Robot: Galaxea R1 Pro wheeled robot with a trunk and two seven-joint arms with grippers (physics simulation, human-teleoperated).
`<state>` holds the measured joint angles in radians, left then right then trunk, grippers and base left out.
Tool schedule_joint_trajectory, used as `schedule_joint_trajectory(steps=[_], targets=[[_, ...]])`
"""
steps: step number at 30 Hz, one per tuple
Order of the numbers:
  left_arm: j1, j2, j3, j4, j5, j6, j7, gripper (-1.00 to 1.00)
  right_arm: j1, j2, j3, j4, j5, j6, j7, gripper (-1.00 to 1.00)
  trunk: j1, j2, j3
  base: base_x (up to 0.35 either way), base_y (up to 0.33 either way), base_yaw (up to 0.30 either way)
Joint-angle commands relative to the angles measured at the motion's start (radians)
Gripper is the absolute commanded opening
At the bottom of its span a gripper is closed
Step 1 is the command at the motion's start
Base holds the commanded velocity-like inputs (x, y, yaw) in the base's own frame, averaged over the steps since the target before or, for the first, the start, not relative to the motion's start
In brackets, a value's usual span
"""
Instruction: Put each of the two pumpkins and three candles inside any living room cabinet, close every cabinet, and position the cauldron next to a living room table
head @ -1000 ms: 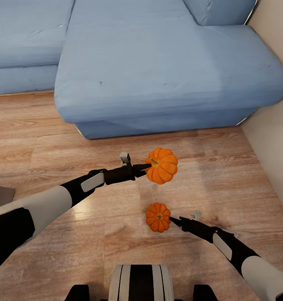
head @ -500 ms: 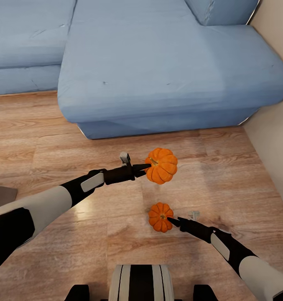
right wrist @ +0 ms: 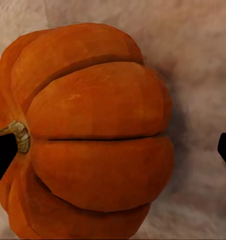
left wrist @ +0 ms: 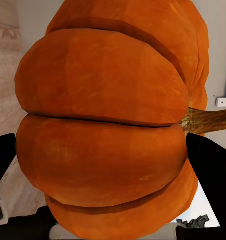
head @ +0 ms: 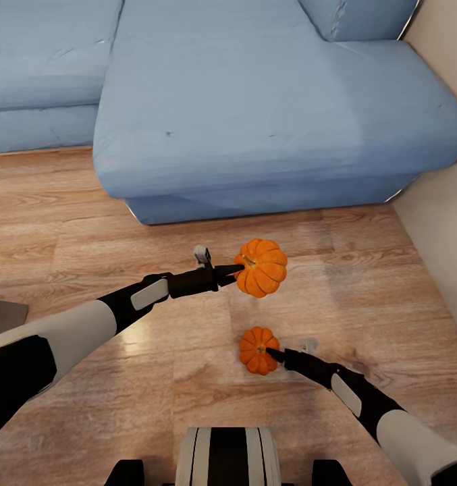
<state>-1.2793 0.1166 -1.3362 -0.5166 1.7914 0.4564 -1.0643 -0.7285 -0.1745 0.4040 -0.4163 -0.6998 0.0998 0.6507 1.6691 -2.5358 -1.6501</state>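
Observation:
Two orange ribbed pumpkins are in view. My left gripper [head: 235,271] is shut on the upper pumpkin [head: 262,267] and holds it above the wood floor; in the left wrist view that pumpkin [left wrist: 107,125] sits between the black fingers [left wrist: 210,172]. The other pumpkin [head: 257,349] rests on the floor. My right gripper [head: 274,354] is open at its right side. In the right wrist view this pumpkin [right wrist: 92,135] lies between the fingertips [right wrist: 2,157], against one and apart from the other.
A blue sofa [head: 255,115] stands just beyond the pumpkins, its base close to the held one. A beige wall [head: 444,229] runs along the right. A grey edge [head: 0,316] shows at the far left. My base [head: 225,455] is at the bottom.
My right gripper has slid a little further in around the floor pumpkin. The left arm and its pumpkin have stayed put. The view shifted slightly early on.

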Motion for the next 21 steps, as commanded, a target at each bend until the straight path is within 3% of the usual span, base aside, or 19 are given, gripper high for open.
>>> schedule_joint_trajectory(steps=[1, 11, 21], targets=[[0.0, 0.0, 0.0, 0.0, -0.001, -0.001, 0.001, -1.0, -0.005, 0.001, 0.0, 0.0, 0.001, 0.001, -0.006, 1.0, 0.0, 0.0, 0.0, 0.0, 0.0, 0.0], [0.0, 0.0, 0.0, 0.0, -0.001, -0.001, 0.001, -1.0, -0.012, 0.025, 0.0, 0.014, 0.0, -0.006, -0.056, 1.0, 0.0, 0.0, 0.0, 0.0, 0.0, 0.0], [0.0, 0.0, 0.0, -0.001, -0.001, -0.001, 0.001, -1.0, -0.012, 0.03, 0.003, 0.015, -0.001, -0.005, -0.066, 1.0, 0.0, 0.0, 0.0, 0.0, 0.0, 0.0]])
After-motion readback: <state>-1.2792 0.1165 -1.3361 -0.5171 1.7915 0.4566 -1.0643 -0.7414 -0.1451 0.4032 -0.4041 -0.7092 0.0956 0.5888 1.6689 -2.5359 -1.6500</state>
